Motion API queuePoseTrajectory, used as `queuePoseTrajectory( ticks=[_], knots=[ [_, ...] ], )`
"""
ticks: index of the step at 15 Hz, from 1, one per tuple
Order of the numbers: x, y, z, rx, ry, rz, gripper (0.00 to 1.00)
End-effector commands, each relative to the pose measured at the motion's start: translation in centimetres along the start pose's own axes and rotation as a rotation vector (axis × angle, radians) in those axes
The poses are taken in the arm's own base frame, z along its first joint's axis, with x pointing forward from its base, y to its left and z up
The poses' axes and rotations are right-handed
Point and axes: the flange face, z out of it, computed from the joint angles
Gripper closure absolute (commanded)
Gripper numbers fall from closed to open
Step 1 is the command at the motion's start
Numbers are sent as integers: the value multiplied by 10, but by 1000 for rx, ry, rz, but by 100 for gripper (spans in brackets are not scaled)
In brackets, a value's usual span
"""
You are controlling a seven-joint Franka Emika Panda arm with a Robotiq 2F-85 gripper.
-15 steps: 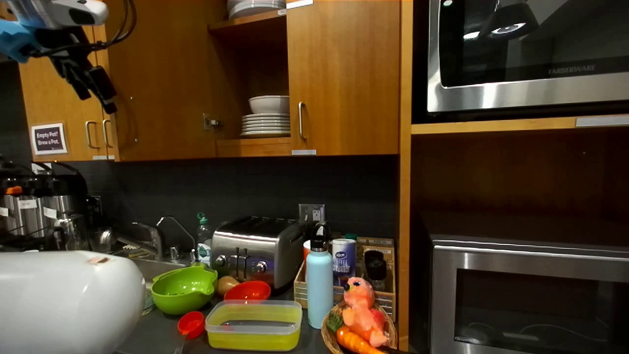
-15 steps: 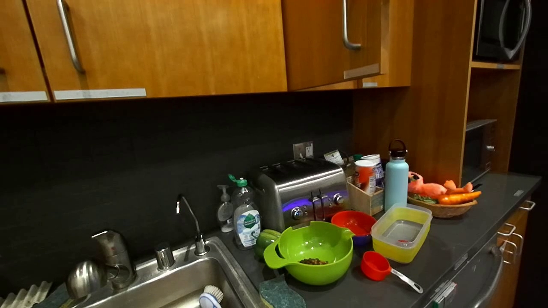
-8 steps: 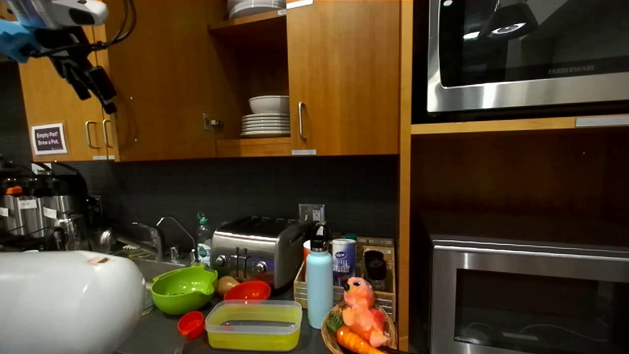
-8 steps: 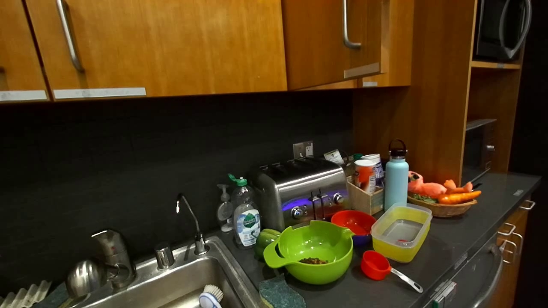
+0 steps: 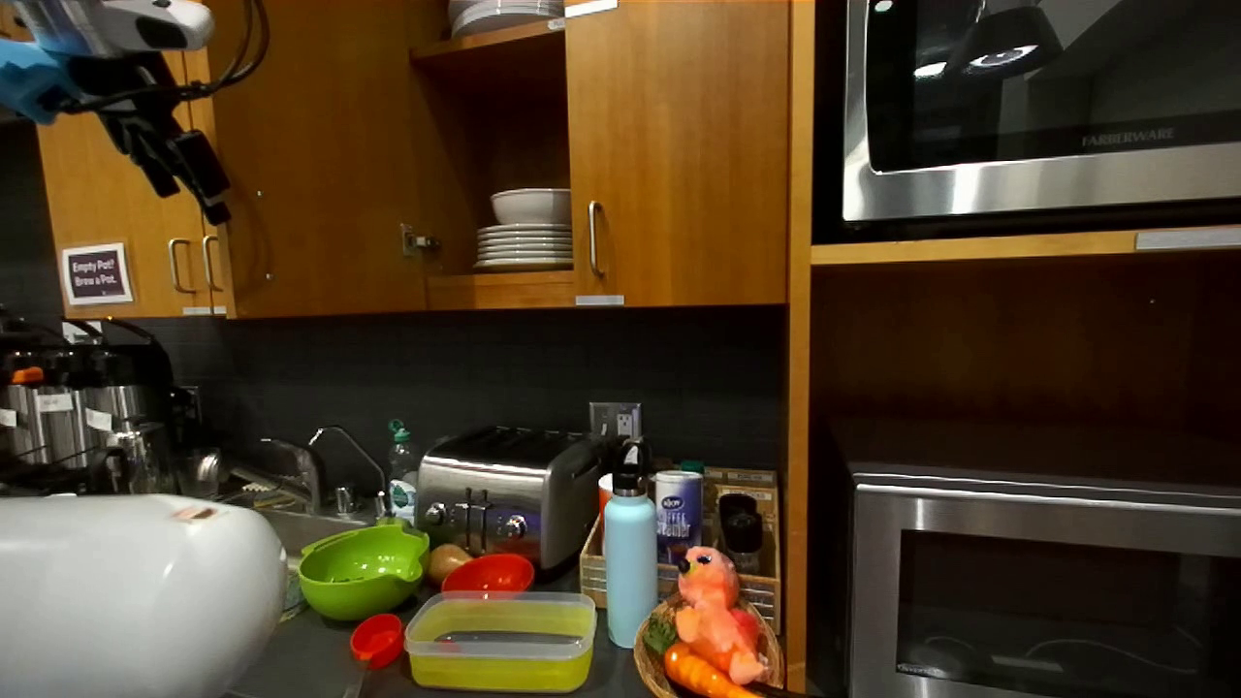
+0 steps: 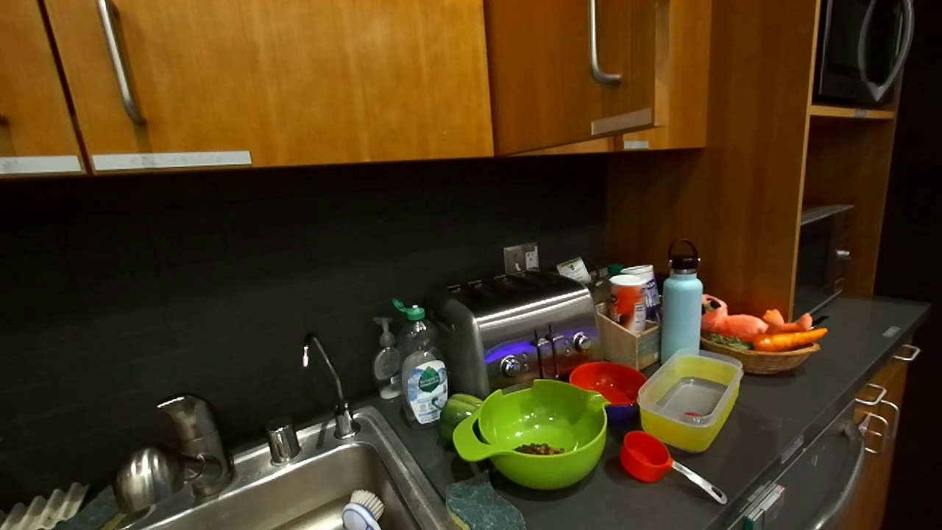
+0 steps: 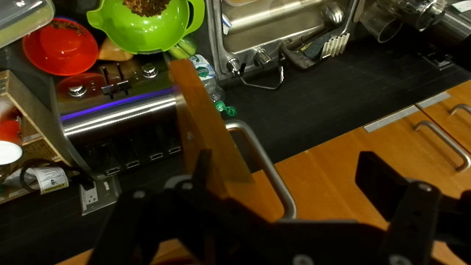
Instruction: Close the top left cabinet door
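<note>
Currently, the fingers (image 7: pixel 379 187) of your gripper (image 7: pixel 285 158) stand wide apart. The cabinet door (image 7: pixel 206 121) that you are to close is swung well out, close by the gripper: in the wrist view you look along its edge, and its silver bar handle (image 7: pixel 270 169) shows in the gap between the fingers. The finger on that picture's left overlaps the door; whether it touches the wood, you cannot tell from these views. In an exterior view you see the gripper's tip overlapping the door's free edge, with the door's inner face showing and white plates (image 5: pixel 524 247) stacked inside the cabinet (image 5: pixel 499 126). The neighbouring door (image 5: pixel 679 145) sits flush. Against half a second and one second ago, you find a match: your gripper hangs in the same spot, the door stands at the same angle in both exterior views, and the green bowl (image 6: pixel 552 467) and red measuring cup (image 6: pixel 645 456) lie where they did on the counter (image 6: pixel 581 508).
</note>
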Motion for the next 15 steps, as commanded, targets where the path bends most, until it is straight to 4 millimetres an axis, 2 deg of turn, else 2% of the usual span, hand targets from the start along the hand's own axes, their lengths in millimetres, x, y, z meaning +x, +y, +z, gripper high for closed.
queuePoseTrajectory(
  ticks=[1,4,9,12,15],
  knots=[
    [2,-5,-2,20,-8,2,0],
    [8,-21,-15,37,-46,11,0],
    [-5,-40,-44,17,-121,22,0],
    [-12,-38,-62,-87,-67,-68,0],
    [-16,-29,-67,-146,14,-136,0]
  ],
)
